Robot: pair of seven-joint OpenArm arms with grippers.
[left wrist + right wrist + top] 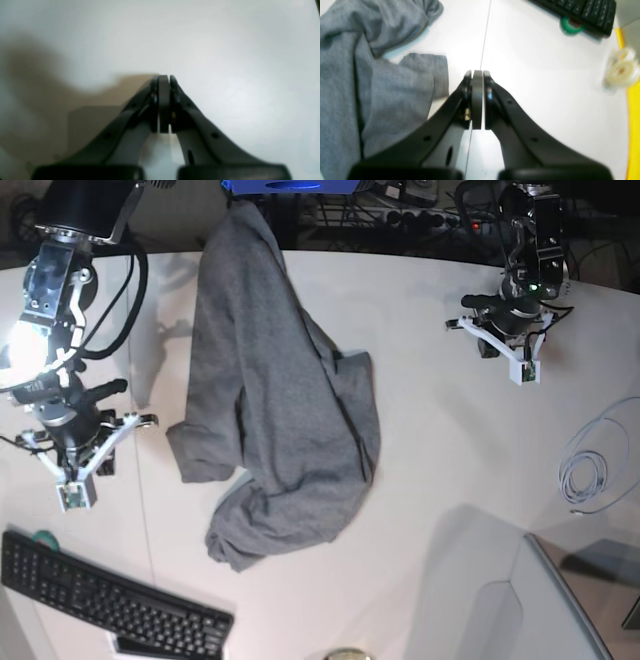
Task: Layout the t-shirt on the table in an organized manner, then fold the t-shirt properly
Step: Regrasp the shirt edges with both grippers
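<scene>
Both pincers are seen closed w/ nothing held. Right pincer (477, 75) is shown w/ its jaws pressed together over bare white surface (545, 87), right above the thin dark seam line (485, 37); the t-shirt (357, 87) lies just beside it, not touched by it. In the base view the same right pincer (73, 498) is pointed down near the surface's front-left part, apart from the shirt's nearest edge. Left pincer (164, 77) is likewise shut, empty, over plain white surface (237, 75), w/ only a brownish shadow beside it; in the base view the left pincer (524, 375) is placed at the far right, well apart from the shirt.

T-shirt (275, 410) is found crumpled in the middle of the surface (460, 480), stretched from the far edge toward the front, bunched & folded over itself, not laid flat.

A black keyboard (110, 600) is seen at the front-left corner, w/ a green tape roll (570, 26) touching it. A clear tape roll (621, 71) is set near a yellow strip (633, 125). A coiled white cable (590, 470) is laid at the right side.
</scene>
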